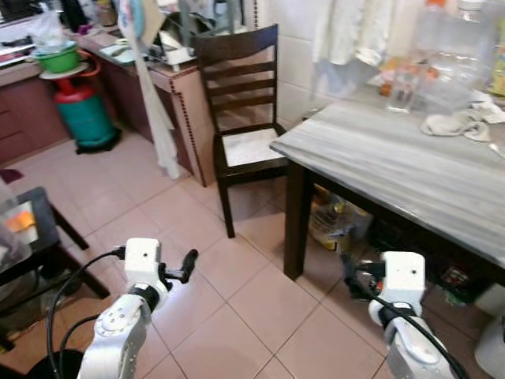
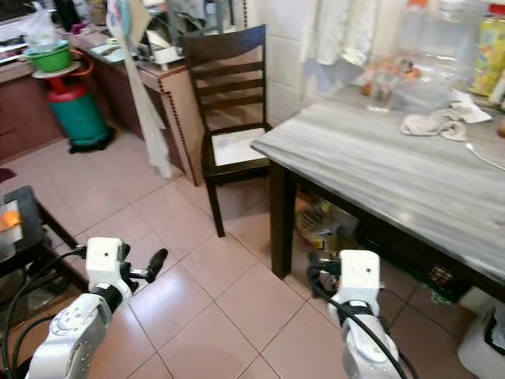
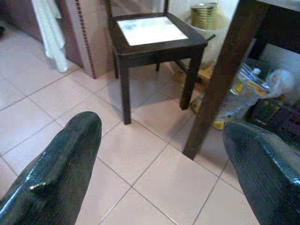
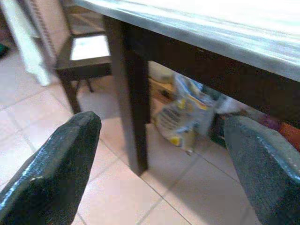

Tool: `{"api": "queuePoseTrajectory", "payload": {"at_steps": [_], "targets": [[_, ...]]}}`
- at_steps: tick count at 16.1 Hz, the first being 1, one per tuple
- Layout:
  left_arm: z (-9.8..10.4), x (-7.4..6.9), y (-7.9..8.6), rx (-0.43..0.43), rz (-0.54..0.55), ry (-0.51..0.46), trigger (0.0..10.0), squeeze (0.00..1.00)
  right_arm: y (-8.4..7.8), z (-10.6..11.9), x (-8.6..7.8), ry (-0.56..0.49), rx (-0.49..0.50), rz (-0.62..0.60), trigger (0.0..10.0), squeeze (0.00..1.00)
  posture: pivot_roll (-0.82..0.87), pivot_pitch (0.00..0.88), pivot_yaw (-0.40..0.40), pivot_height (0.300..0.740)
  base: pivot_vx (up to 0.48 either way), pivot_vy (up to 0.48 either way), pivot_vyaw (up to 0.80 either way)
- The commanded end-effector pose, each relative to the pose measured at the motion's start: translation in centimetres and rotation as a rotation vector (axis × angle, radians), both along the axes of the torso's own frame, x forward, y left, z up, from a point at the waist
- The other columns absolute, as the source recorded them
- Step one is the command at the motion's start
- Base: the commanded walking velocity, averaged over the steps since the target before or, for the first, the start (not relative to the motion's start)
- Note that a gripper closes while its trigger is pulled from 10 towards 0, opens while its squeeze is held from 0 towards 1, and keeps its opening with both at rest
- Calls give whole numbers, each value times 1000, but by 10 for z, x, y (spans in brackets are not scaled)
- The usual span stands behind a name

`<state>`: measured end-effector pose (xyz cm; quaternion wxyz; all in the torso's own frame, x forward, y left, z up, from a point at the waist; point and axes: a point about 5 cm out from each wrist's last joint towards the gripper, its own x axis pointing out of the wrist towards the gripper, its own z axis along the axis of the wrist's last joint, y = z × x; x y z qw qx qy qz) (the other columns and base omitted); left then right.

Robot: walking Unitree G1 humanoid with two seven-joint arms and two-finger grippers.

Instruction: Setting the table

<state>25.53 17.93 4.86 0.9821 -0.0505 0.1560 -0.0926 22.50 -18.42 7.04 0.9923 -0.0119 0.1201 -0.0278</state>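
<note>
The right gripper (image 4: 159, 164) is spread wide and empty, low beside the table (image 1: 410, 166) leg; the left gripper (image 3: 159, 164) too. The tabletop lies above and ahead, nearer the right arm.

Between the left gripper's (image 3: 161, 173) spread black fingers (image 3: 56, 173) lies tiled floor (image 3: 140, 154). A dark chair (image 3: 154, 40) with a pale seat stands at twelve o'clock, a table leg (image 3: 220, 79) at two, and white cloth (image 3: 49, 30) hangs at ten.
</note>
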Motion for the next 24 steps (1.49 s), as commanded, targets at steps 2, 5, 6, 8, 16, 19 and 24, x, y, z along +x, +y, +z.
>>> {"api": "queuePoseTrajectory", "payload": {"at_steps": [2, 5, 6, 8, 16, 19, 24], "targets": [[4, 3, 3, 31, 14, -11, 10000, 0, 3, -1, 2, 20, 43, 18, 10000, 0, -191, 0, 93, 740, 0, 0, 0], [4, 5, 4, 44, 26, -4, 10000, 0, 2, -1, 4, 6, 58, -4, 10000, 0, -193, 0, 98, 740, -85, 0, 0], [5, 6, 4, 50, 28, -3, 10000, 0, 2, 0, 6, 0, 64, -9, 10000, 0, -193, 0, 100, 740, -285, 0, 0], [6, 9, 4, 52, 34, -6, 10000, 0, 2, 2, 6, -5, 69, -10, 10000, 0, -193, 0, 100, 740, -293, 0, 0], [6, 9, 4, 67, 37, -8, 10000, 0, -1, 4, 8, -15, 70, -17, 10000, 0, -191, 0, 98, 740, -322, 0, 0], [6, 9, 3, 70, 33, -8, 10000, 0, -2, 5, 10, -20, 69, -26, 10000, 0, -194, 0, 99, 740, -321, 0, 0], [6, 10, 3, 70, 20, -19, 10000, 0, -4, 7, 11, -26, 65, -47, 10000, 0, -196, 0, 99, 740, -244, 0, 0]]}}
